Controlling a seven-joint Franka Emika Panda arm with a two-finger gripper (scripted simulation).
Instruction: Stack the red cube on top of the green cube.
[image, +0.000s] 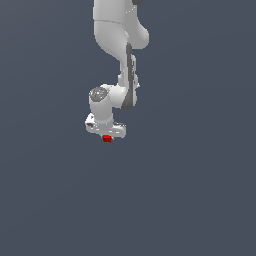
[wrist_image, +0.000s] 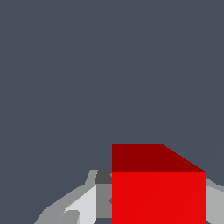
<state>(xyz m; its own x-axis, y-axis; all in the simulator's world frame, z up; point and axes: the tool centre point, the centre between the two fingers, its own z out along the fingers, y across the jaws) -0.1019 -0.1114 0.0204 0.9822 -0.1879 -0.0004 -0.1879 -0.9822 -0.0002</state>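
While the hand (image: 106, 135) gripped the red cube (image: 106, 138) between closed fingers, carrying seemed underway; next, finding the unseen green cube.

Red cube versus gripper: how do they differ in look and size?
The red cube is bright red; the gripper is white and grey. The cube is far smaller than the gripper. The cube is a plain box; the gripper is rounded. Shared: they meet, the cube sitting between the fingers.
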